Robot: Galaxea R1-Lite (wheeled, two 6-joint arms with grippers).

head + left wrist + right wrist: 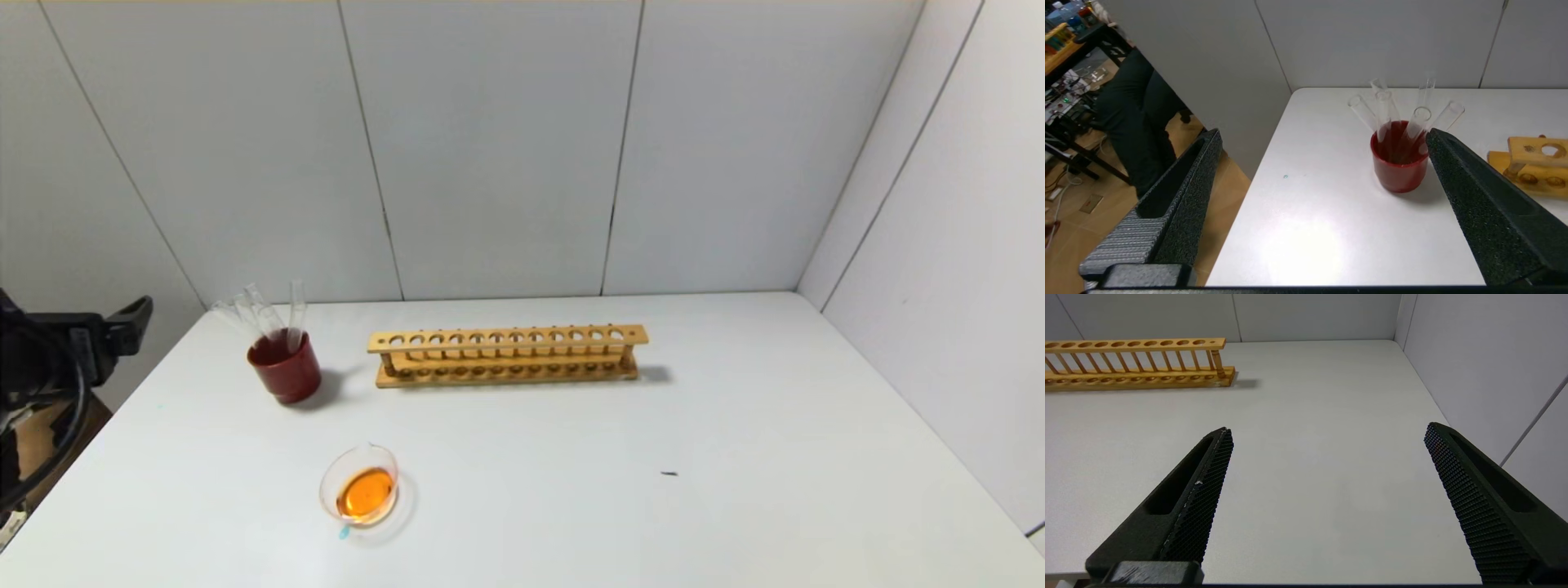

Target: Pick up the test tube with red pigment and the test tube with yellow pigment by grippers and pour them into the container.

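We judge the glass tubes (1414,124) in the red cup (1399,173) fragile, slippery; grasp mid-shaft. Both left gripper (1323,163) and right gripper (1327,457) gape wide, empty.

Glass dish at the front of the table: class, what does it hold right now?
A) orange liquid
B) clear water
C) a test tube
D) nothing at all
A: the head view shows a pool of orange liquid in the glass dish, with no tube in it.

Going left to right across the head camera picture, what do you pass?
Left hand at the table's left edge → dark red cup holding clear tubes → glass dish of orange liquid → wooden tube rack.
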